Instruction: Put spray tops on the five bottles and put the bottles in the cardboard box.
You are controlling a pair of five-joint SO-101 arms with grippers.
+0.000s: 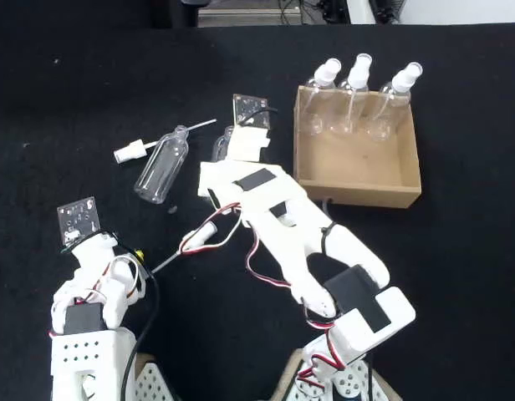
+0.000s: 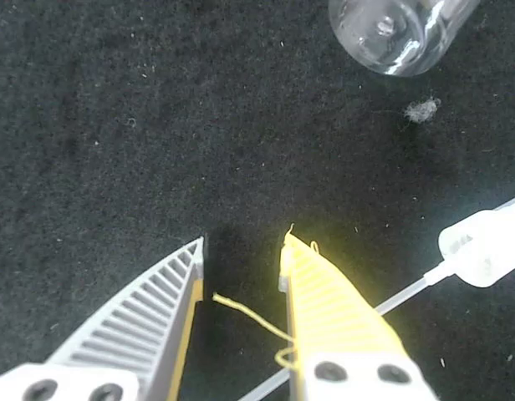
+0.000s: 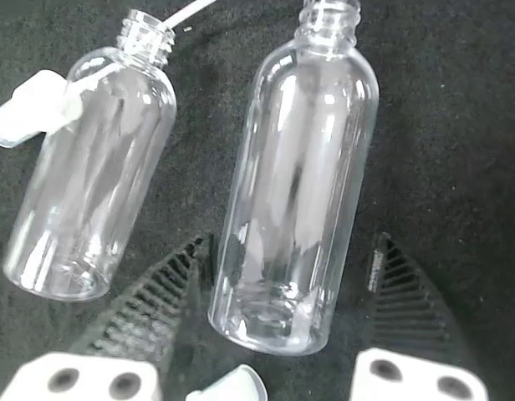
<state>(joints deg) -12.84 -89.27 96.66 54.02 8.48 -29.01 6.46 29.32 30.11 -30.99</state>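
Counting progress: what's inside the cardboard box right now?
The cardboard box holds three clear bottles with white spray tops, upright along its far wall. Bare cardboard floor shows in front of them; the near wall hides a thin strip behind it.

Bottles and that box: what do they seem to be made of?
The bottles look like clear, glossy plastic, though possibly glass: the black table shows through them and bright highlights streak their walls. The box looks like matte brown cardboard, plain and unprinted.
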